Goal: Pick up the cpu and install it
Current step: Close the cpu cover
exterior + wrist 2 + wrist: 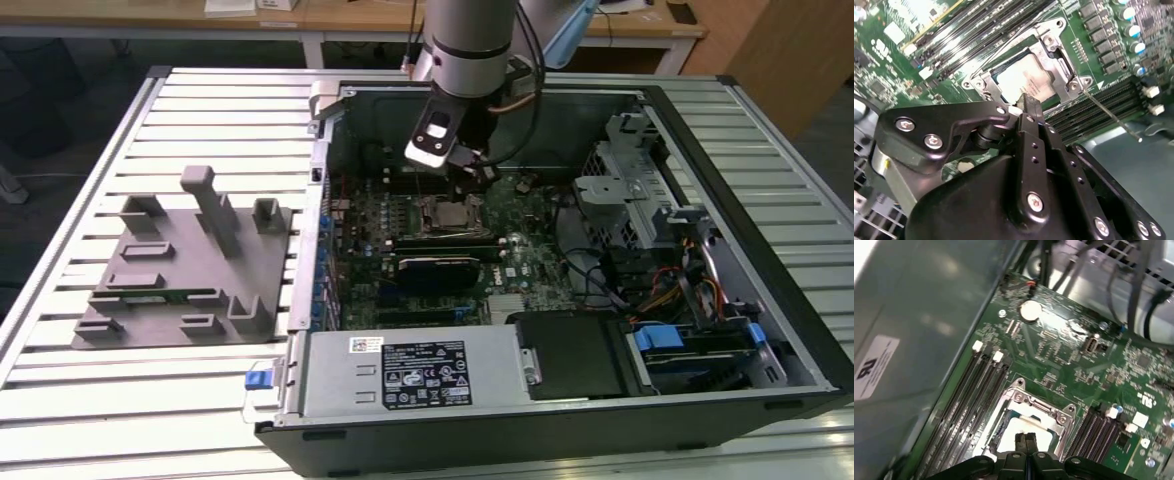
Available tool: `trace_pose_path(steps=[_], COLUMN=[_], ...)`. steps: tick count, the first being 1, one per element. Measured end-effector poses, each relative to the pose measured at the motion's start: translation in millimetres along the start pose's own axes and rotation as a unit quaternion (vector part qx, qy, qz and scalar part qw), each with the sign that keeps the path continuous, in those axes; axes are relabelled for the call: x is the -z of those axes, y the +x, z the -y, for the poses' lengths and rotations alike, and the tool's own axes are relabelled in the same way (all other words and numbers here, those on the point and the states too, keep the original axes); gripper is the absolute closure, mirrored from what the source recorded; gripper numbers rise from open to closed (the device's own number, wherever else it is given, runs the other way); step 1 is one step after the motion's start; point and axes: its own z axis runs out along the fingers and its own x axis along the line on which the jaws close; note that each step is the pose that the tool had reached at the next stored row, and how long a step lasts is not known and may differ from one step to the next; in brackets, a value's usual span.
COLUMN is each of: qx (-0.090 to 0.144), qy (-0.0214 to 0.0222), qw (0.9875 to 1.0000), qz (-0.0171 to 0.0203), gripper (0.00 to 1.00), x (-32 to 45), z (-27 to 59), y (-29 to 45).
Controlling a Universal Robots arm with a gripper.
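Slatted bench (200, 110), open computer case (561, 440) | chip (1016, 427) sits in socket (1029, 402) just beneath hand (1025, 439) | hand pressed together, empty | seating apparently done

The cpu (1021, 80) has a pale silver top, set in a grey metal socket (1056, 55) on a green board (1064, 355). The gripper (1025, 438) is black. The table (200, 110) is silver with ribbed stripes, and the tray (187, 270) is plain grey.

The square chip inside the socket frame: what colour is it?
The flat square chip is shiny pale silver; second wrist view shows it best.
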Motion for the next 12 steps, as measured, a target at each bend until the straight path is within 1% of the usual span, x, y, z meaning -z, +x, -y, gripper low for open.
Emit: trace_pose_path(steps=[3,6,9,12], qx=[0.028,0.055,0.082,0.109], qy=[-0.0001,-0.0002,-0.0004,-0.0005], qw=[0.9996,0.9985,0.9967,0.994], qz=[-0.0009,-0.0017,-0.0025,-0.0034], gripper=[0.89,0.89,0.89,0.89], x=[-0.1,-0.1,-0.1,-0.2], z=[0.0,0.0,0.0,0.0], y=[0.0,0.0,0.0,0.0])
